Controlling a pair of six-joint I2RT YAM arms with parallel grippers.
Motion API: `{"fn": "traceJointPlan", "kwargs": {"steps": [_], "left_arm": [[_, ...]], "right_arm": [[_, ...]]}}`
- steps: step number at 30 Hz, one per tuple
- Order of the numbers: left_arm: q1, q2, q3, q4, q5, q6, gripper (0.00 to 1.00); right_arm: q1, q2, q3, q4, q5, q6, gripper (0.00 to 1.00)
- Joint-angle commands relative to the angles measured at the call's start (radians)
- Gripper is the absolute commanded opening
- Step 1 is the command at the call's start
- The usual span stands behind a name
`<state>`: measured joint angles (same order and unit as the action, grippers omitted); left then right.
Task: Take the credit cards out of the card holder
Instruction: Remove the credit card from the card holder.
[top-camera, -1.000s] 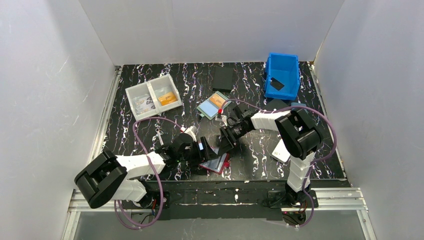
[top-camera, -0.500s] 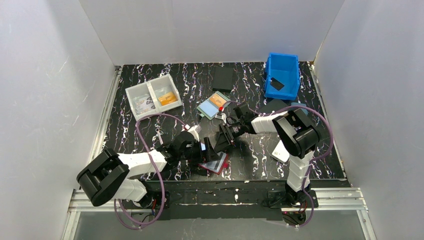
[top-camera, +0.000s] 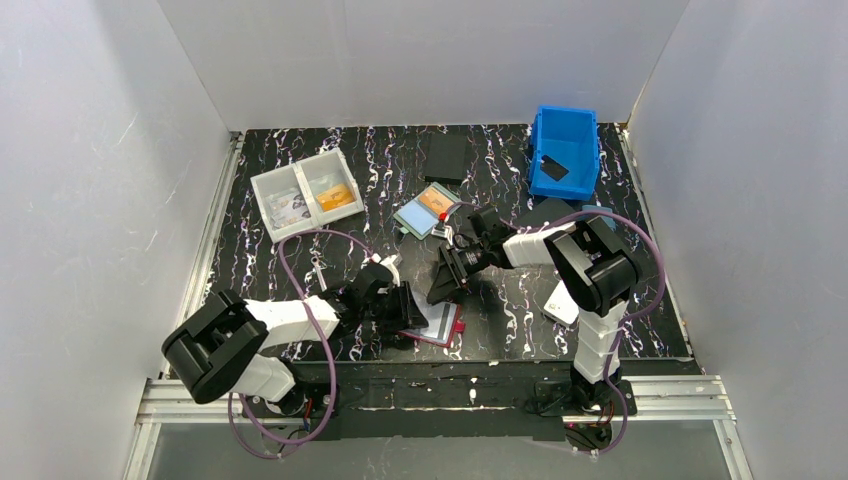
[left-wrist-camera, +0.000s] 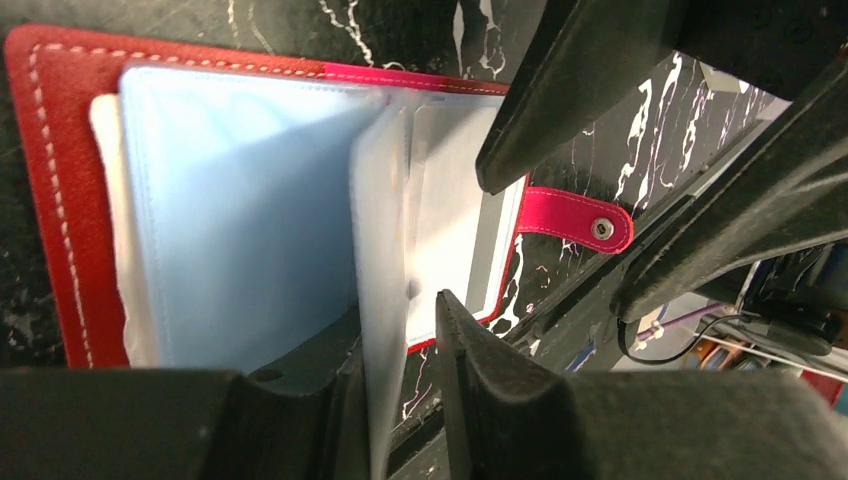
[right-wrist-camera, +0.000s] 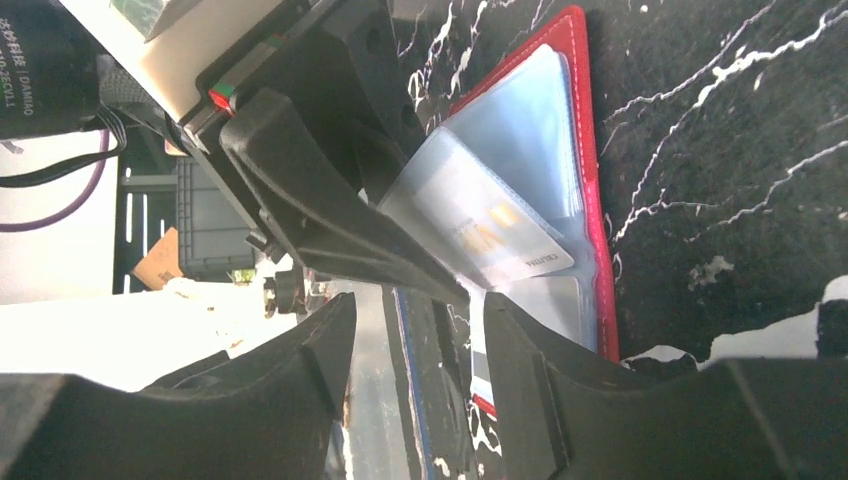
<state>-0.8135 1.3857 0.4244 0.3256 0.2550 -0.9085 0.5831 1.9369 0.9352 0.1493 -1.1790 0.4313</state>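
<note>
Black marbled table (top-camera: 520, 300), white walls (top-camera: 400, 60), usual setup. Versus a second ago: left gripper (top-camera: 410, 312) lower and further in, now right on top of the holder (top-camera: 440, 322), jaws drawn in tighter. More pale sleeve showing in the holder than before. Right gripper (top-camera: 440, 290) in pretty much the same spot, holder too.

Holder spread open, inside up, flat at the near edge of the table between the two arm bases. Long axis roughly left-right along that edge, slightly skewed. Snap tab (left-wrist-camera: 575, 220) sticking out at the end on the right arm's side, away from the left gripper.

Left gripper straddling one clear sleeve (left-wrist-camera: 385, 280) near the fold. Sleeve standing up between the fingers, hard against one, a sliver of table still visible beside the other. Can't tell about a real pinch, so leaving that open. From the right wrist: a light-blue card (right-wrist-camera: 485, 225) with gold print, tilted up off the stack, partly under a left finger.

Right gripper spread open with nothing in it, tips just above the holder's far side, right next to the left fingers. Tab showing between its fingers from the left wrist.
</note>
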Motion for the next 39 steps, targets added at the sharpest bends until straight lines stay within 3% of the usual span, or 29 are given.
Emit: {"fn": "traceJointPlan", "kwargs": {"steps": [1, 4, 6, 9, 12, 27, 30, 32, 35, 39], "left_arm": [[-0.003, -0.05, -0.003, -0.119, -0.07, -0.013, 0.21], [-0.003, -0.082, -0.018, -0.132, -0.088, -0.027, 0.2], [-0.004, -0.089, -0.022, -0.132, -0.083, -0.026, 0.22], [-0.003, -0.097, -0.024, -0.132, -0.079, -0.024, 0.41], [0.003, -0.116, -0.033, -0.131, -0.085, -0.03, 0.49], [0.065, -0.197, -0.059, -0.135, -0.082, -0.048, 0.5], [0.067, -0.184, -0.049, -0.135, -0.072, -0.045, 0.5], [0.067, -0.175, -0.046, -0.135, -0.065, -0.046, 0.5], [0.067, -0.164, -0.044, -0.134, -0.059, -0.045, 0.48], [0.067, -0.157, -0.044, -0.134, -0.053, -0.046, 0.47]], "right_arm": [[-0.005, -0.018, 0.073, -0.198, 0.005, -0.197, 0.59], [-0.005, -0.032, 0.153, -0.453, 0.061, -0.46, 0.6], [-0.005, -0.051, 0.154, -0.48, 0.077, -0.503, 0.6], [-0.005, -0.07, 0.136, -0.466, 0.084, -0.506, 0.6], [-0.005, -0.062, 0.144, -0.484, 0.085, -0.521, 0.6], [0.015, -0.008, 0.137, -0.488, 0.152, -0.504, 0.58], [0.025, 0.013, 0.132, -0.458, 0.097, -0.469, 0.57], [0.027, 0.014, 0.12, -0.419, 0.048, -0.44, 0.52], [0.029, 0.004, 0.121, -0.401, 0.007, -0.437, 0.28], [0.03, -0.018, 0.111, -0.384, 0.004, -0.438, 0.23]]}}
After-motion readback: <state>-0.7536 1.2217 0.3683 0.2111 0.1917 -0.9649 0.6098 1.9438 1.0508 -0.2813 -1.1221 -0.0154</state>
